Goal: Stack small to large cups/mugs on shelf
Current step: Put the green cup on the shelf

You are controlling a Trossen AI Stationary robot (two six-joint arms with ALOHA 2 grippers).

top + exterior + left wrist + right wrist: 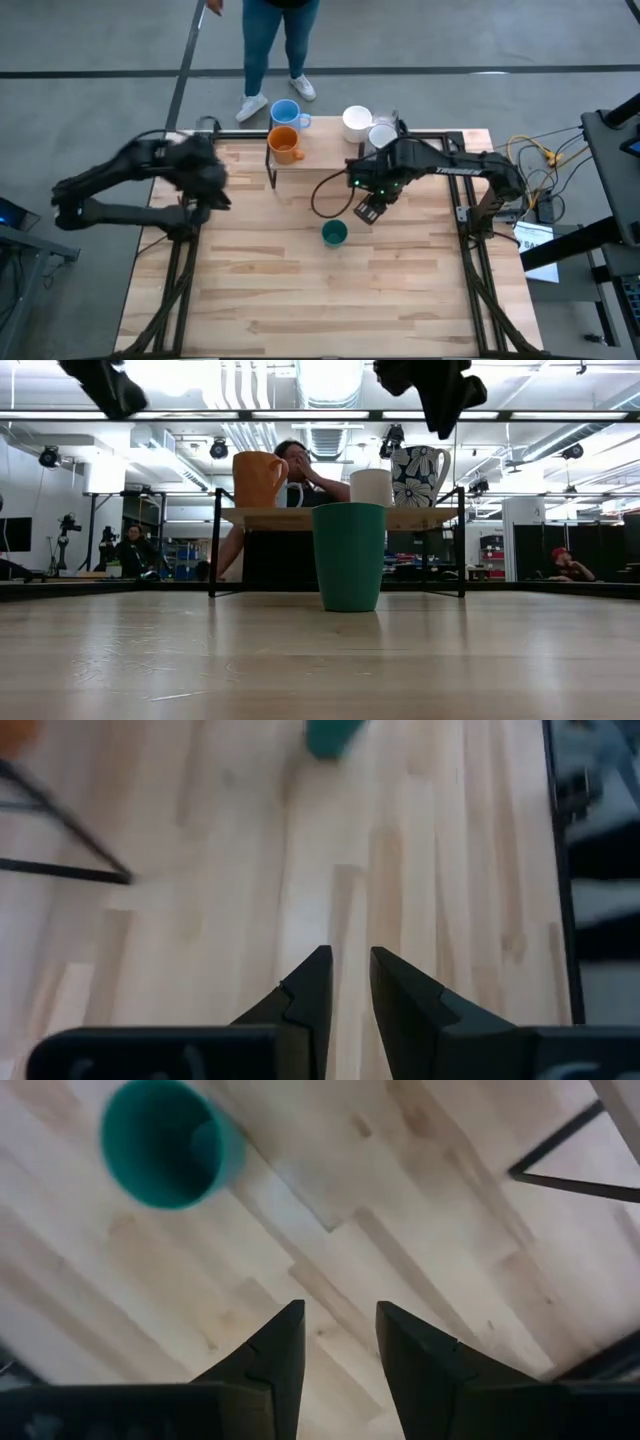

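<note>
Nearest my low camera, bare tabletop [320, 660] runs up to the dark green cup [348, 556], standing upright and alone near the middle of the tabletop, in front of the shelf [300, 518]. In the high view that cup [334, 234] sits at about 7 o'clock from my right gripper [366, 211], just beside it and not touched; the right wrist view shows those jaws a little apart with nothing between them, the cup's open mouth [168, 1142] ahead of them. My left gripper [205, 190] hangs well off at 9 o'clock from the cup, over the tabletop's left side, its jaws slightly parted and empty. Behind the cup, on the shelf, I see the orange mug [258, 480] toward the left, a white mug [371, 487] and a flower-patterned mug [420, 476] toward the right. From above, a light blue mug [285, 113] sits just behind the orange one. Beyond the shelf stands a person [280, 45] in jeans.
</note>
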